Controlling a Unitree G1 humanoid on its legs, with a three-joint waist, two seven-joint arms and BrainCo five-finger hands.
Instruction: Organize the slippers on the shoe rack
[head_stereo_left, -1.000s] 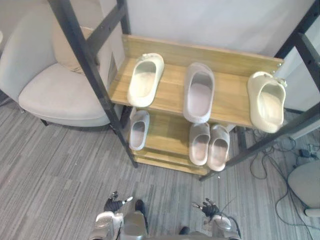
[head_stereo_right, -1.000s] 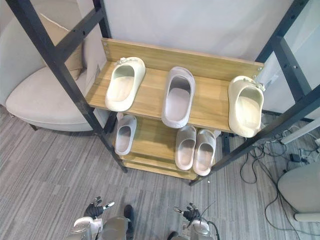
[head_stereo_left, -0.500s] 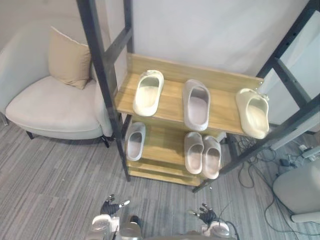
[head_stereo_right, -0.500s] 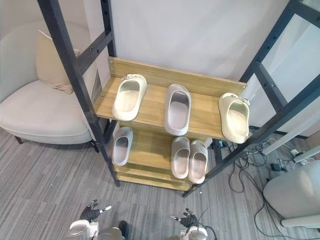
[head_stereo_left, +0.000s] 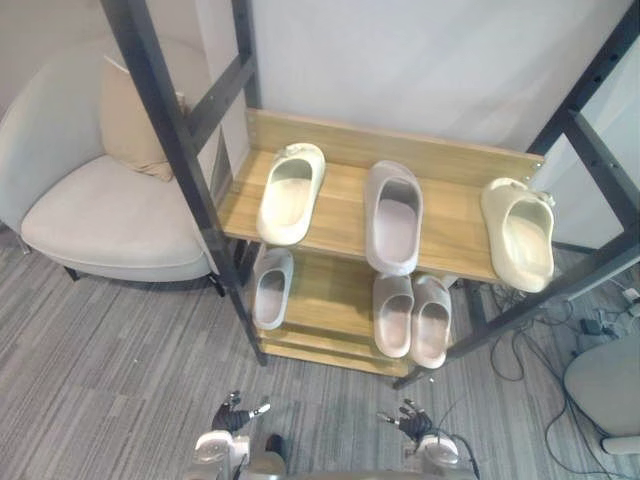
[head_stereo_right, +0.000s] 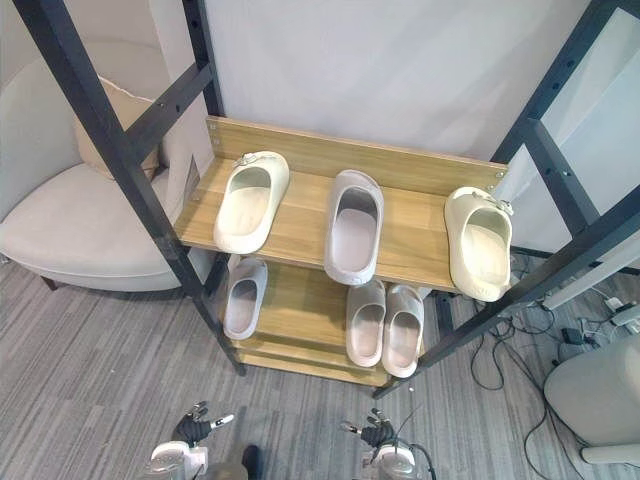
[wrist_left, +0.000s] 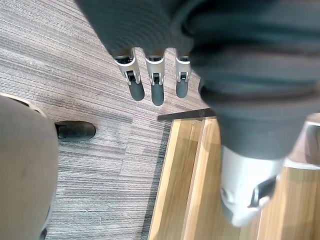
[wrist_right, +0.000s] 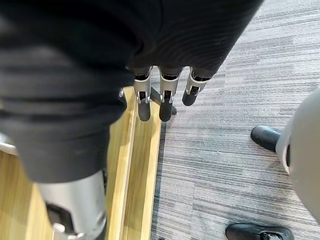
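Note:
The shoe rack (head_stereo_left: 450, 165) has wooden shelves in a black metal frame. On its top shelf lie a cream slipper (head_stereo_left: 291, 192) at the left, a pale grey slipper (head_stereo_left: 394, 215) in the middle and a second cream slipper (head_stereo_left: 518, 233) at the right end, its toe over the front edge. The lower shelf carries one grey slipper (head_stereo_left: 272, 288) at the left and a grey pair (head_stereo_left: 412, 317) side by side at the right. My left hand (head_stereo_left: 232, 420) and right hand (head_stereo_left: 413, 421) hang low over the floor in front of the rack, fingers (wrist_left: 156, 85) (wrist_right: 162, 95) straight, holding nothing.
A beige armchair (head_stereo_left: 110, 210) with a tan cushion (head_stereo_left: 135, 120) stands left of the rack. A slanted black post (head_stereo_left: 180, 170) of the frame crosses in front of the shelves' left end. Cables (head_stereo_left: 590, 320) lie on the grey floor at the right, near a pale rounded object (head_stereo_left: 610, 385).
The whole picture has shifted as the camera moved. The slippers lie where they were and both hands stay low and open.

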